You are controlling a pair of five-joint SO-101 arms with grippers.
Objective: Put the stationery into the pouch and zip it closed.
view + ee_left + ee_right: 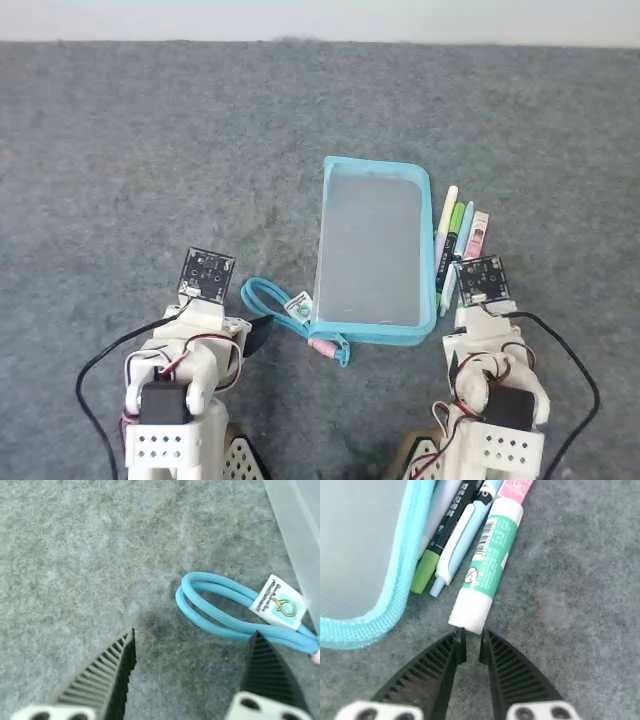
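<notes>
Left tool [194,632] wide above the pouch strap [215,585]; right tool [472,635] all but closed, empty, just short of the glue stick [487,565]

You had a pouch [372,240] of smooth, frosted plastic edged in woven cloth, lying on rough, matt felt [150,150]. The glue stick [487,565] wore a glossy label, and the strap [184,597] was smooth cord.
</notes>
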